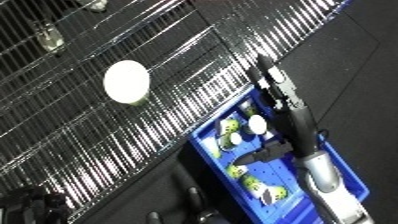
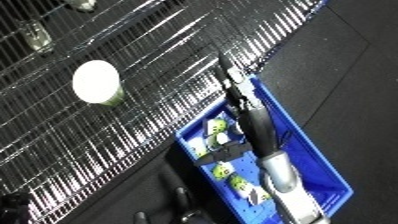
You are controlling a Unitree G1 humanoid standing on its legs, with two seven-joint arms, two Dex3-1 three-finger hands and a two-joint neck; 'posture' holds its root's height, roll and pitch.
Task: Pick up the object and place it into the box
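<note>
A wire rack (image 1: 98, 125) of bright metal rods is seen filling the upper left of both views, tilted diagonally. Beside its lower edge, on a dark floor (image 1: 355, 60), a blue plastic bin (image 1: 351, 172) is set, its short side running along the rack's edge. Over the bin a white and silver forearm (image 1: 322, 175) is stretched from the lower edge, ending in the right hand (image 1: 275, 87), which is held above the bin's far end, close to the rack's rim. The black fingers appear drawn together and extended toward the rack, but whether anything is held between them cannot be told. On the rack, well apart from the hand, a round white object (image 1: 126, 81) with a pale green lower edge is laid; it is outside the bin. Inside the bin several small white and yellow-green items (image 2: 219, 126) are gathered near the forearm. A small pale thing (image 1: 51, 40) is visible on the rack's far part. No writing or label can be read anywhere.
</note>
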